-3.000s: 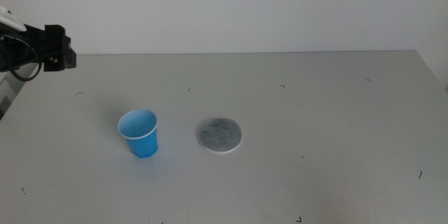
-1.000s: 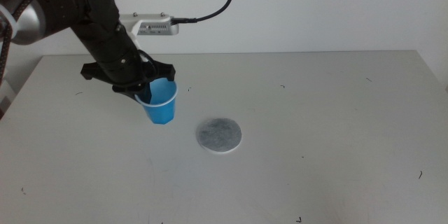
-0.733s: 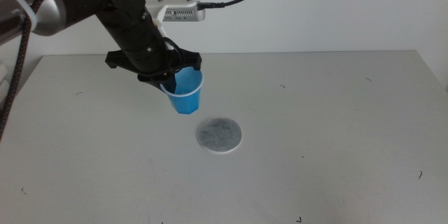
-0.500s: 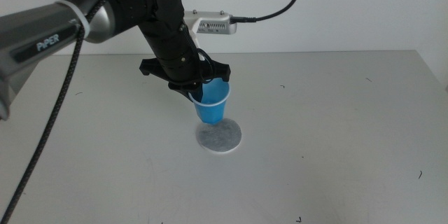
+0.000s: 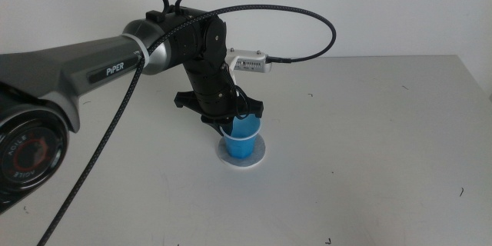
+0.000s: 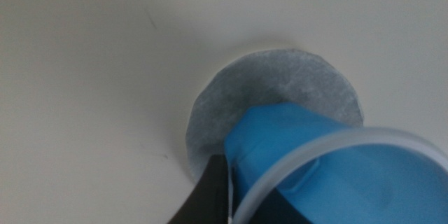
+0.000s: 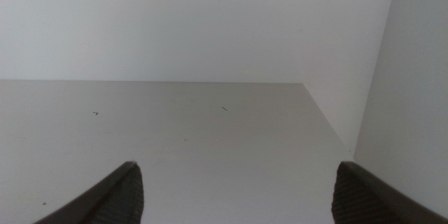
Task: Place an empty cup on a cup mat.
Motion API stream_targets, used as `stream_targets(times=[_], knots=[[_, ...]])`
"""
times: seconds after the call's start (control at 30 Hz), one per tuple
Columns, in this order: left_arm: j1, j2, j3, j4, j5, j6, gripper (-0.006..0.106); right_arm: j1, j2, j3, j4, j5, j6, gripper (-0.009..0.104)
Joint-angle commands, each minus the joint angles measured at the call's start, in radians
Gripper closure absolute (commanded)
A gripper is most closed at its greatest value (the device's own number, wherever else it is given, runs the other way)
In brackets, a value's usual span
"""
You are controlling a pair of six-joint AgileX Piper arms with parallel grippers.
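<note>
The blue cup (image 5: 243, 140) is held by its rim in my left gripper (image 5: 229, 126), which is shut on it and reaches in from the left. The cup's base is over the middle of the grey cup mat (image 5: 260, 154); I cannot tell whether it touches. In the left wrist view the cup (image 6: 315, 154) fills the foreground, slightly tilted, with the cup mat (image 6: 280, 77) beneath it and one dark jaw against the cup's side. My right gripper (image 7: 238, 196) is open and empty, out of the middle view, over bare table.
The grey table (image 5: 369, 123) spreads around the mat, with only small dark specks on it. The left arm's black cable (image 5: 307, 23) loops above the table behind the cup. A white wall rises behind the table's far edge.
My left gripper took hold of the cup at the left, lifted it, carried it right and lowered it over the cup mat.
</note>
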Motion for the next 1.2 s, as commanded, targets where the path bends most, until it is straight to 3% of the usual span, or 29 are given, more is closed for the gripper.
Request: stream_targets(times=[0.0, 0.2, 0.33, 0.57, 0.67, 1.17], knots=[[-0.008, -0.055, -0.034, -0.001, -0.033, -0.009, 0.099, -0.001, -0.019, -0.012, -0.009, -0.078, -0.008, 0.001], [-0.008, -0.052, -0.034, 0.012, -0.033, -0.008, 0.099, -0.001, -0.019, -0.012, -0.009, -0.078, -0.008, 0.001], [-0.008, -0.052, -0.034, -0.003, -0.021, 0.0, 0.074, -0.001, -0.019, -0.012, -0.009, -0.078, -0.008, 0.001], [-0.008, -0.059, -0.055, -0.002, 0.003, 0.054, 0.013, -0.001, -0.019, -0.012, -0.009, -0.078, -0.008, 0.001], [-0.007, -0.084, -0.074, -0.001, 0.012, 0.094, -0.005, -0.001, -0.019, -0.012, -0.009, -0.078, -0.008, 0.001], [-0.008, -0.441, -0.121, 0.022, 0.139, 0.103, -0.005, -0.001, -0.019, -0.012, -0.009, -0.078, -0.008, 0.001]])
